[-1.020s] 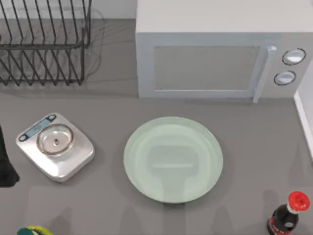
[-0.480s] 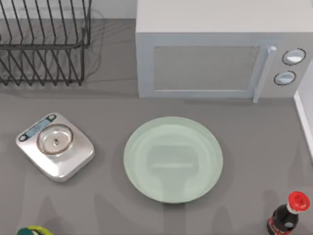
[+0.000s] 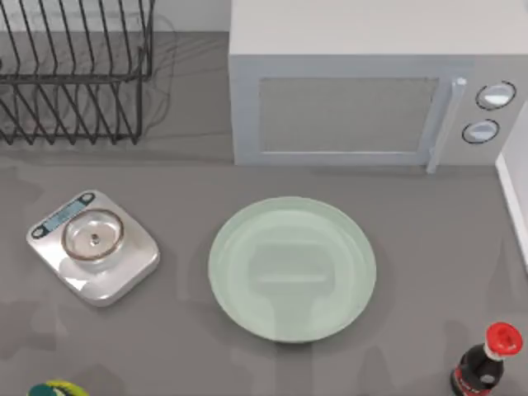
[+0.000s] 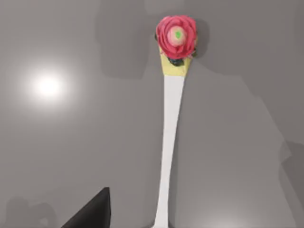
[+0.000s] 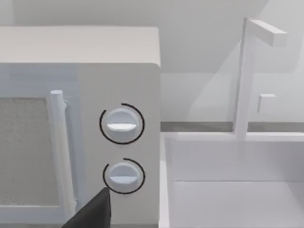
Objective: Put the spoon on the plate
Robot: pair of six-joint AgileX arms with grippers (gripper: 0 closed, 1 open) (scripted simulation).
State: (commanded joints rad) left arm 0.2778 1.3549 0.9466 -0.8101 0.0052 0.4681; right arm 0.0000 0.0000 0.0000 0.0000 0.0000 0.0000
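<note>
Large round pale mint-green glossy plate point(image 3: 292, 268) sits mid-table, nothing on it, so the task is not yet done. Left of it, well apart, is a silver kitchen scale with a small round dish point(image 3: 93, 246). At the far side stand a black wire dish rack point(image 3: 76, 70) on the left and a white microwave with two round knobs point(image 3: 375, 95) centre-right. A dark bottle with a red cap point(image 3: 484, 361) stands at the near right corner, and a yellow-green object point(image 3: 56, 388), cut off by the frame, lies at the near left edge.

The small white spoon with a thin handle ending in a red flower-like ornament point(image 4: 169, 142) shows in the left wrist view, lying flat on the grey table point(image 4: 71, 142); its bowl end is cut off at the frame edge. The camera looks straight down along the handle, so the left arm is probably hanging over it to line up a pick. A dark finger tip of the left gripper point(image 4: 92, 211) pokes into the corner of that view, apart from the handle and not touching it. I cannot tell whether the jaws are spread or closed.

The right wrist view faces the microwave knobs and a white sink with a faucet point(image 5: 247, 156), with a dark finger tip of the right gripper point(image 5: 92, 211) in the corner; I cannot tell its jaw state either. The right arm looks parked.
</note>
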